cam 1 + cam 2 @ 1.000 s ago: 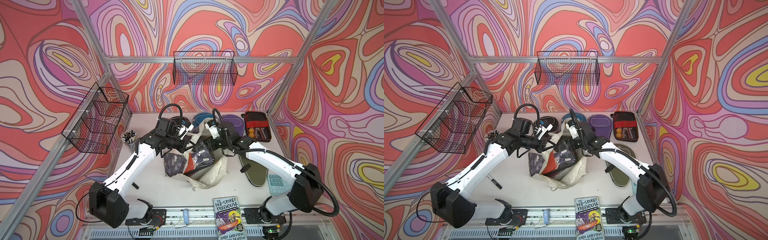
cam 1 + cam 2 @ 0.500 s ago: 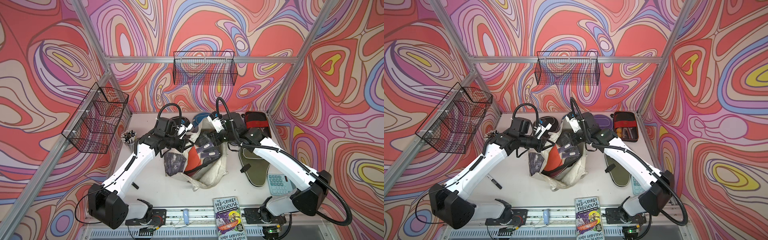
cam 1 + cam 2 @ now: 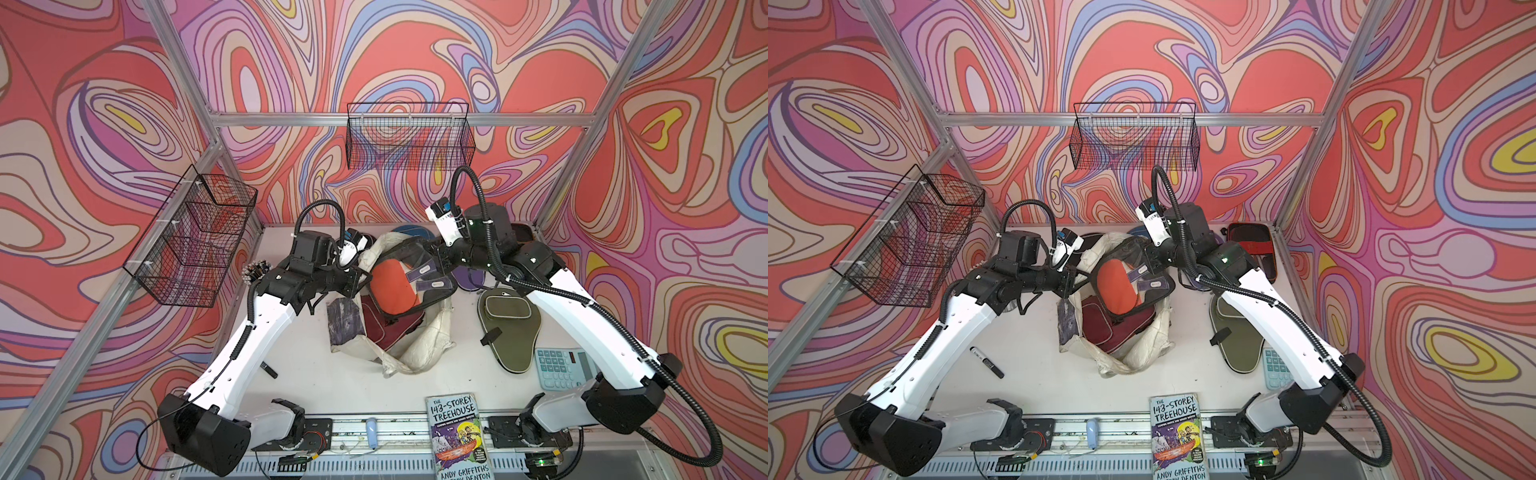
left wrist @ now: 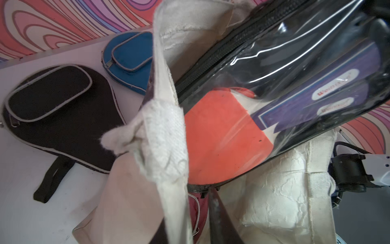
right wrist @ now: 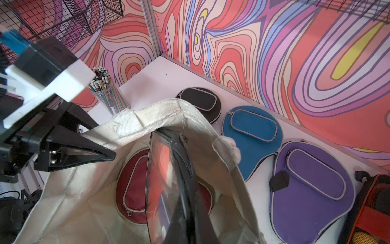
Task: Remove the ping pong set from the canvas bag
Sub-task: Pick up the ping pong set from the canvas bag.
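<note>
Since a second ago: the right arm has swung up and back, so the clear case (image 3: 409,278) with the red paddle now sits higher in the canvas bag (image 3: 419,349) mouth. The left arm has shifted a little outwards to the left and slightly up.

Case: tilted, most of it above the bag rim, with its lower edge apparently still inside, over the maroon cover (image 3: 382,328) at the bag bottom. Bag: slumped on the worktop (image 3: 307,374), mouth up.

Step in hand, as I read it, is extracting the case.
- Keep the pull going up and away from the bag until the lower edge clears the rim.
- Go slow. The grip is on one corner, so the case can swing or twist out.
- Watch the cloth handle at the rim, a likely snag.
- The bag needs holding down, or it may lift with the case.

Right hand (image 3: 435,252): fingers together, clamped on the case's zip edge at its upper corner.

Left hand (image 3: 360,281): at the bag rim on the pen cup (image 5: 109,99) side. One finger shows against the canvas, the other only in part. It is slightly apart.

Already out:
- olive cover (image 3: 509,328), beside the bag
- black cover (image 5: 200,101), blue cover (image 5: 251,137) and purple cover (image 5: 312,186), behind the bag
- second case (image 3: 1252,245), also behind the bag
</note>
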You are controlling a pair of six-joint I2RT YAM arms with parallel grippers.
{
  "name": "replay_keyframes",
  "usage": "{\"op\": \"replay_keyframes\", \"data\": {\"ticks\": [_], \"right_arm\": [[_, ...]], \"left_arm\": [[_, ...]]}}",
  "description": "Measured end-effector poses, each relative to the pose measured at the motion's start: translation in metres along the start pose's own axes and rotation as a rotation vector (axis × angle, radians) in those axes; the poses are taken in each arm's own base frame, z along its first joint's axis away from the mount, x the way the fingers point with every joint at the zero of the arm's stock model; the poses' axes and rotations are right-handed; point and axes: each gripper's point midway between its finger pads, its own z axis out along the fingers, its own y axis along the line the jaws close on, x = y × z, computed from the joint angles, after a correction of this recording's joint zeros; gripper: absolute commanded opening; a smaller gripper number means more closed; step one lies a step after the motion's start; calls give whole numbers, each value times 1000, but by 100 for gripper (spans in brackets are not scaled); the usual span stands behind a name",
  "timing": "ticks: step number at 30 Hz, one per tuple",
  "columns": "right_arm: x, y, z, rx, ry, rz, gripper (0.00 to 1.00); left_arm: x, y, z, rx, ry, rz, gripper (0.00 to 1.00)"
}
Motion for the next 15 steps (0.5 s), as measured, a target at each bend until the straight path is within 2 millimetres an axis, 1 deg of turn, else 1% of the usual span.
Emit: {"op": "replay_keyframes", "data": {"ticks": [4,6,8,10,15], "right_arm": [[-15,4,-10,-21,-38,-8,0],[-25,8,-16,-40,-67,-24,0],[-34,13,-22,-66,-96,-47,0],[-41,18,-26,-89,-118,-72,0],[-45,23,-30,-117,-139,-139,0]], "left_arm": [[-6,8,-14,-27,-39,-9,76],[-9,10,-20,-29,-59,-12,86],[-12,10,-26,-24,-77,-11,91],[-13,8,-31,-13,-89,-6,93],[-14,5,-32,13,-93,16,96]]}}
